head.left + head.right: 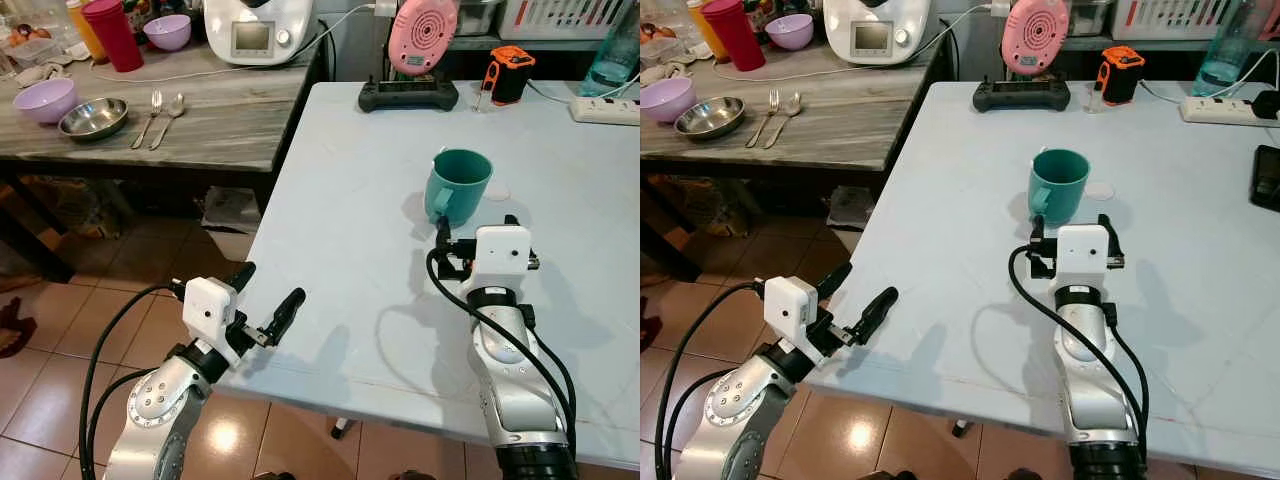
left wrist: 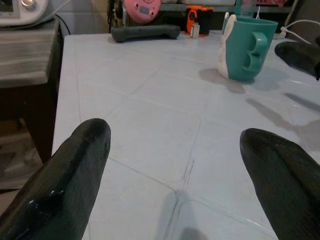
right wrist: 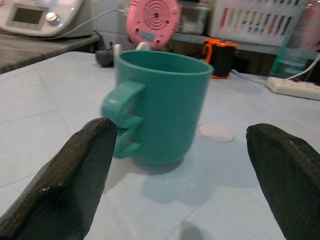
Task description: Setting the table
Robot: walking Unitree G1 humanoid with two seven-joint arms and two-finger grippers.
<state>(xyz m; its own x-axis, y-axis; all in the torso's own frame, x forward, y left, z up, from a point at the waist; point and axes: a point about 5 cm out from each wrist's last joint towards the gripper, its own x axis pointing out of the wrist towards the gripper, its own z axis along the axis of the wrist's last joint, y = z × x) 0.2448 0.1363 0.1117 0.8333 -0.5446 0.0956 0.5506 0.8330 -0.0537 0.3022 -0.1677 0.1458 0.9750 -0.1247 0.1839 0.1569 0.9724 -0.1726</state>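
Over at ten o'clock, on the wooden side table (image 1: 200,120), a purple bowl (image 1: 44,99), a steel bowl (image 1: 93,117) and a fork (image 1: 148,117) with a spoon (image 1: 168,117) wait to be fetched. Closer in, at about seven o'clock, the left gripper (image 1: 268,296) hovers over the near corner of the pale table (image 1: 340,230), its jaws spread wide and holding nothing. Moving right, the teal mug (image 1: 459,184) stands upright near the table's middle, at one o'clock, handle turned left and partly toward the robot. The right gripper (image 3: 185,150) sits just behind it, jaws wide and empty, the mug left of centre in the gap but apart from both fingers (image 3: 85,170). The step looks to be either taking the mug or leaving it just placed. If grasping, I'd ease forward and a little left, keep the handle clear of the left-hand finger, and close low on the body so it doesn't tip.
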